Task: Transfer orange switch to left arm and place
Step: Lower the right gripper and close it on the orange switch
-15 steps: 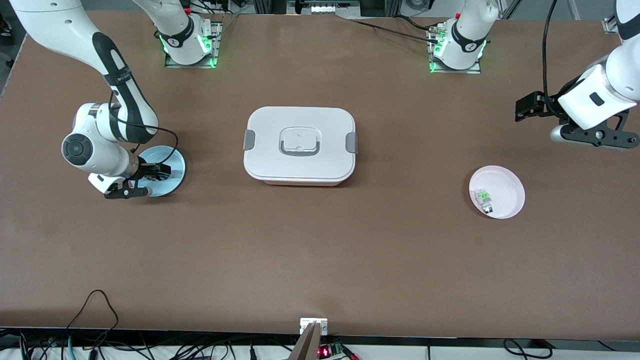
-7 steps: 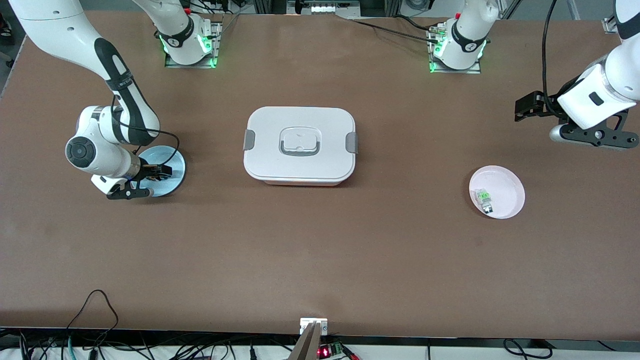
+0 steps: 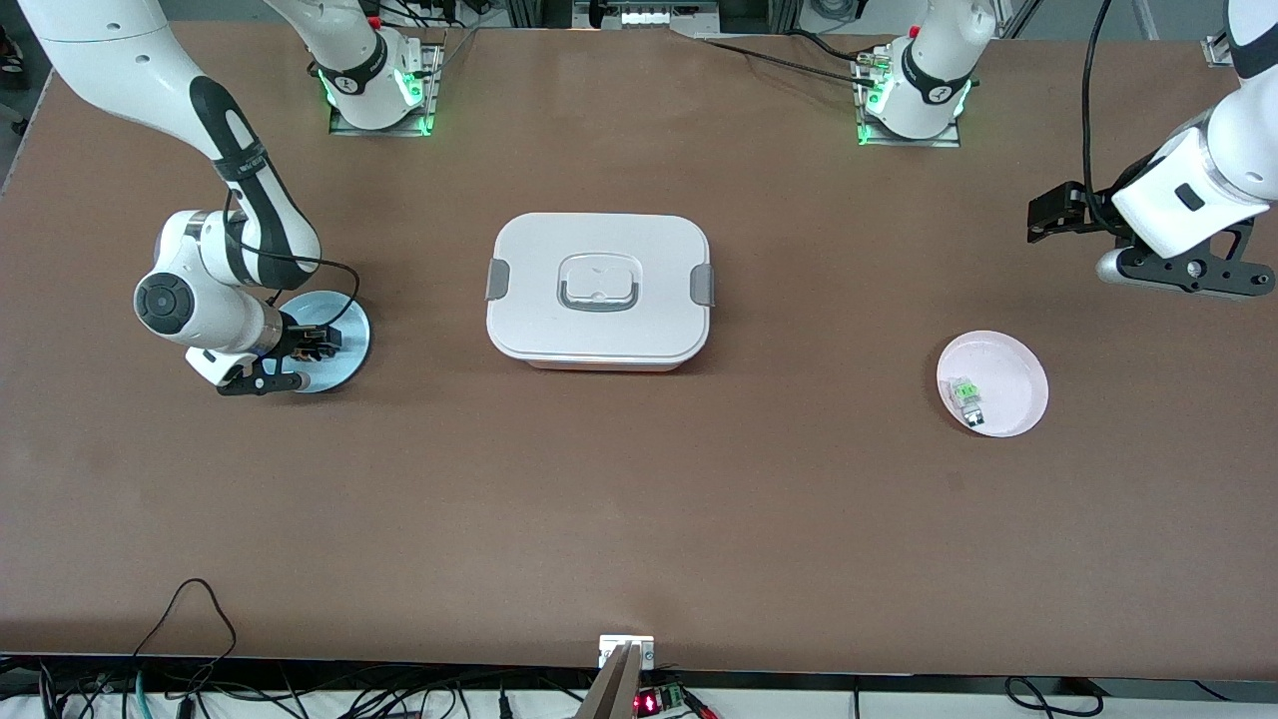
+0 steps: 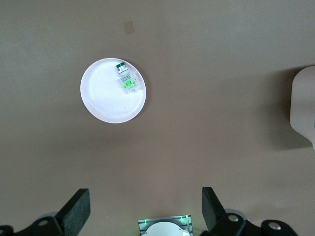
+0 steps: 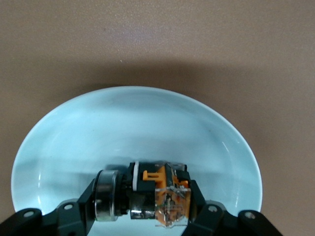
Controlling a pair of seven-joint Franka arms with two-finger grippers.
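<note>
Now, from the front camera: the right arm has crept a touch down and away from its spot of a second ago, and the right gripper is low over the pale blue plate at the right arm's end of the table. That small drift downward reads to me as the end of the reach, so the pickup looks under way and the carry is yet to begin. The box sits mid-table, latched, squarely between the two plates, and it is the obstacle any route has to skirt. Over at the left arm's end, the left gripper waits in the air, barely shifted, with the pink plate nearer the camera than it, holding the small green and clear switch.

On to the left wrist view: the left gripper's fingers stand wide apart with nothing between them, looking down at the pink plate and its green switch, the box's corner at the edge. Ready to receive, I'd say, but well apart from any handover point.

Right wrist view, and here's the prize: the orange switch is between the right gripper's closing fingers, dark cylindrical end sticking out to one side, with the blue plate's floor behind it. Whether it has fully left the plate, I can't tell.
</note>
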